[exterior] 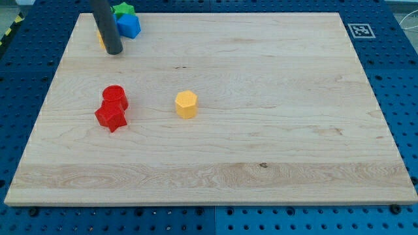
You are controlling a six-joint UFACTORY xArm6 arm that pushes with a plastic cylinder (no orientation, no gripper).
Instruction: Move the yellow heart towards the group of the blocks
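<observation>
In the camera view, my arm's straight dark rod (106, 25) came down from the view's top edge at the upper left, leaning slightly so that its lower end sat further right than its upper part. My tip (113, 52) rested on the pale wooden board (261, 130) near its top-left corner. The rod ends plain, with no jaws or hand to open or close, and it was gripping nothing.

Just behind the rod, at its left edge, a small sliver of a yellow block (100, 39) showed. Most of it was hidden by the rod, so I could not make out its shape, though it appeared to be the yellow heart. It lay touching or just beside the rod, slightly above and left of my tip.

Just to the right of the rod sat a blue block (128, 25) of irregular shape, and behind it, at the board's top edge, a green star-like block (123, 9), the two touching.

Well below, toward the view's left-centre, a red cylinder (115, 96) stood against a red star-shaped block (111, 117). To their right, apart from them, lay a yellow hexagonal block (186, 104).

A black-and-white marker tag (360, 30) sat at the board's top-right corner.
</observation>
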